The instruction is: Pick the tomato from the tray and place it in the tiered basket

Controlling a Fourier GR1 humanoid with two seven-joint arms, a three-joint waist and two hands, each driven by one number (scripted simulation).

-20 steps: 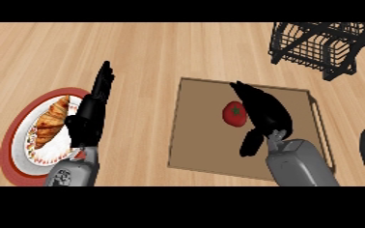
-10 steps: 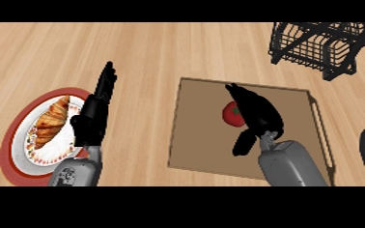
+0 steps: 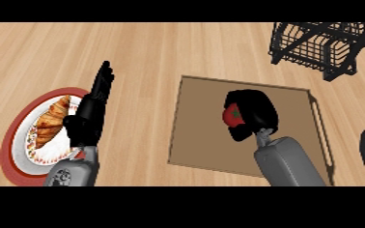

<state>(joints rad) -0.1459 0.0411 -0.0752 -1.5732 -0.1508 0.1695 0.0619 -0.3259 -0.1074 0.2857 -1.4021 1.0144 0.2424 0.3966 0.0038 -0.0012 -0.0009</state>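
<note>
At the kitchen counter, the robot's right hand [image 3: 251,110] curls over the tomato [image 3: 232,115] on the brown tray [image 3: 203,142], fingers arched above it and thumb low on its near side, so that only the fruit's left face and green stalk show. The tomato sits near the middle of the tray; whether it has left the surface cannot be told from above. The step in hand looks to be the grasp itself. The next move would call for a lift clear of the tray's raised rim, then a carry up and to the right toward the black wire tiered basket [image 3: 317,46], which stands well apart at the far right. The left hand [image 3: 91,113] rests open, fingers straight, beside a red-rimmed plate [image 3: 14,147] bearing a croissant [image 3: 51,121].
</note>
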